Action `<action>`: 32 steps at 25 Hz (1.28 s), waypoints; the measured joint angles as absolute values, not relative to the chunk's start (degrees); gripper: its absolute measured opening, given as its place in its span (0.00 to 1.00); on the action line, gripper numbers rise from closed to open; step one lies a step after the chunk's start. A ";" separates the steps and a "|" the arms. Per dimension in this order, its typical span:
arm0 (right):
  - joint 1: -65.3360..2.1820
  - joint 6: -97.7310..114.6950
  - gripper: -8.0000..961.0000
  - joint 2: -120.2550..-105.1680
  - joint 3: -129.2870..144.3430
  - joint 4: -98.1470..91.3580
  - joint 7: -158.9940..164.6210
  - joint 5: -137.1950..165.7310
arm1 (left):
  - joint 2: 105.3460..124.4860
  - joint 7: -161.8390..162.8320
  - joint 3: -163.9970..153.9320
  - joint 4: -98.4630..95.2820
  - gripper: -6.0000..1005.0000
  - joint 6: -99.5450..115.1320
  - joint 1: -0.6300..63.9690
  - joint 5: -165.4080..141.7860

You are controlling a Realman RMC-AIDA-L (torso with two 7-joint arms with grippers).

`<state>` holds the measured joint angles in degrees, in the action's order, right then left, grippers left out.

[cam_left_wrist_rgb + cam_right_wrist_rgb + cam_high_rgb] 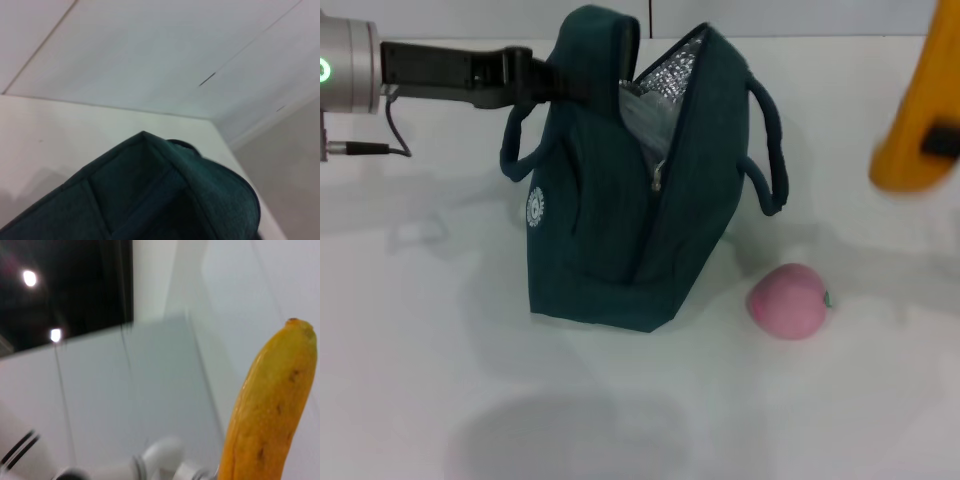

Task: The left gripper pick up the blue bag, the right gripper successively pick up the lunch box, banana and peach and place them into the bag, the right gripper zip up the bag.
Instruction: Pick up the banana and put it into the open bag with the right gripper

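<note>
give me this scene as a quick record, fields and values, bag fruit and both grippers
bag: upright on the table, zip open, foil lining showing
left gripper: at the bag's top edge, holding it up
banana: in the air to the right of the bag, held by the right gripper
peach: on the table, right of the bag's base, apart from it
lunch box: not visible

Blue bag (620,220) stands upright on the table (620,420), mouth open at top. Left gripper (555,82) at bag's upper left edge. Peach (787,300) on table just right of bag's base, apart. Banana (917,120) raised well right of bag, in right gripper (942,142).
</note>
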<state>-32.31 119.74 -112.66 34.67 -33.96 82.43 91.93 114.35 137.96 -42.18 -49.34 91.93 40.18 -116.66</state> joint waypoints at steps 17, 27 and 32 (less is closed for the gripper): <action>-40.22 108.48 0.48 -116.22 36.15 -2.89 65.46 69.16 | 113.41 136.32 -42.27 -45.56 0.05 92.46 39.96 -113.33; -43.30 101.62 0.48 -116.28 38.02 3.45 79.11 70.09 | 113.53 134.90 -42.28 -44.77 0.05 92.46 39.81 -112.84; -44.34 98.75 0.48 -116.28 38.57 3.62 85.04 71.64 | 113.67 134.83 -42.28 -44.77 0.05 92.46 39.89 -112.84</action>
<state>-44.34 98.75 -116.28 38.57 3.62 85.04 71.64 113.67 134.83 -42.28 -44.77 92.46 39.89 -112.84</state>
